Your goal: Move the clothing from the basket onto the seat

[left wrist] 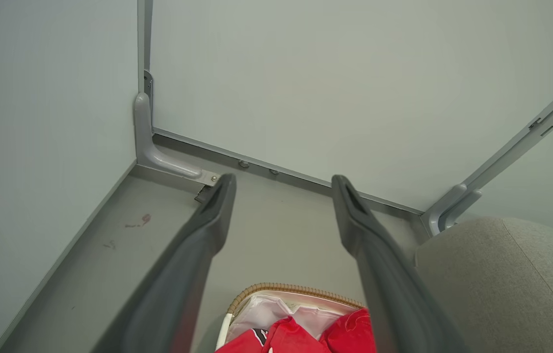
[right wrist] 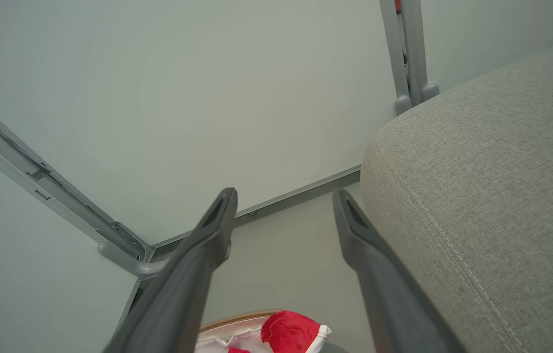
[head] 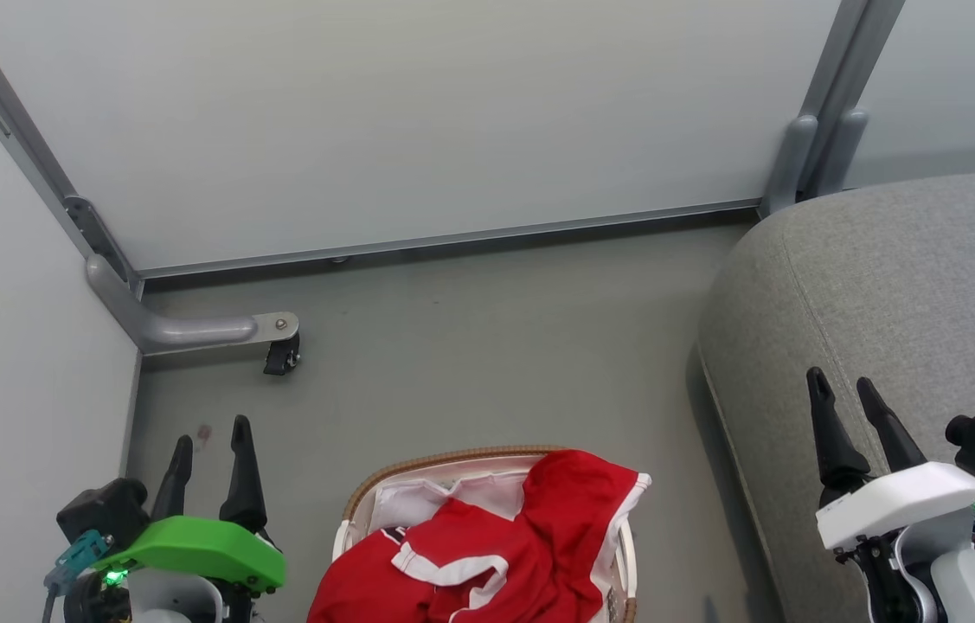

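Nearest the robot, at 6 o'clock in the head view, the basket (head: 444,458) stood on the floor (head: 470,346) between the two arms. The clothing (head: 496,545) lay heaped inside it, with one red fold draped over the rim on the basket's 3 o'clock side. The liner (head: 405,504) showed bare toward the basket's 11 o'clock. The left gripper (head: 212,433) sat at 7 o'clock, jaws spread wide and empty, clear of the basket. The right gripper (head: 841,379) sat at 4 o'clock, likewise wide and empty, seen against the near edge of the seat (head: 885,285); its height above the cushion could not be told. The clothing was judged soft, light and limp, with a probably slick sports weave. It would sag and trail when lifted, and a thin single-layer pinch could slip. The recommended hold was a bunched fold high on the heap, preferably the raised red fold by the rim, where the fingers could close through several layers without catching the liner. Beyond the basket, open floor ran toward 12 o'clock. The seat filled the 2 to 4 o'clock sector, well above floor level. Farthest off, the wall (head: 409,112) closed the scene, with a frame foot (head: 193,329) at 9 o'clock.
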`<state>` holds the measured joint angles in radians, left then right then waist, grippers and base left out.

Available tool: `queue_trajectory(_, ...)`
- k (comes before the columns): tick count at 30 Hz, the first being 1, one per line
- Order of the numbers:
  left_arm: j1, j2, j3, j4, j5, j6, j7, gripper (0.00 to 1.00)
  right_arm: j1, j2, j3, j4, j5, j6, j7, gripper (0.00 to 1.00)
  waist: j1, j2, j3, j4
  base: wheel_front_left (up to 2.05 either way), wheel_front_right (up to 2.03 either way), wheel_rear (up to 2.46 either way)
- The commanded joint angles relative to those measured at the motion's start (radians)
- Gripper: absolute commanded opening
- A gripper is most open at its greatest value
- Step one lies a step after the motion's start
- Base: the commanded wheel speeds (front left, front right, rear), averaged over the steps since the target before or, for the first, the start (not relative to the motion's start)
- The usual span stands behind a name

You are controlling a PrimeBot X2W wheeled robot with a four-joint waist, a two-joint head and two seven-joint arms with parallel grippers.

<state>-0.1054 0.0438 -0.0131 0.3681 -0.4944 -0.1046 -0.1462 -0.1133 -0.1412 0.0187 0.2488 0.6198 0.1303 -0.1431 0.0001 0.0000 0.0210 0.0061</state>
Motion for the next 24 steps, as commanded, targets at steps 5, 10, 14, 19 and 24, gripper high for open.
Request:
queue_trajectory(5,-0.028,0.010,-0.014,0.001,0.071,0.007,-0.020,1.00,-0.017,-0.014,0.006,0.001,-0.075,0.001,-0.022,1.00,-0.0001,0.0000,0.000,0.001,0.00,0.00,0.00)
queue_trajectory(10,-0.027,0.011,-0.026,0.005,0.123,0.010,-0.032,1.00,-0.016,-0.019,0.011,0.008,-0.126,0.000,-0.035,1.00,-0.0001,0.0000,0.000,0.002,0.00,0.00,0.00)
queue_trajectory(14,-0.022,0.012,-0.034,0.009,0.161,0.013,-0.041,1.00,-0.013,-0.019,0.013,0.010,-0.165,0.000,-0.045,1.00,-0.0001,0.0000,0.000,0.003,0.00,0.00,0.00)
queue_trajectory(19,-0.022,0.013,-0.040,0.017,0.200,0.014,-0.052,1.00,-0.013,-0.024,0.016,0.020,-0.203,0.000,-0.055,1.00,-0.0001,0.0000,0.000,0.004,0.00,0.00,0.00)
queue_trajectory(24,-0.023,0.013,-0.042,0.024,0.242,0.013,-0.062,1.00,-0.015,-0.027,0.023,0.028,-0.237,0.000,-0.067,1.00,-0.0001,0.0000,0.002,0.005,0.00,0.00,0.00)
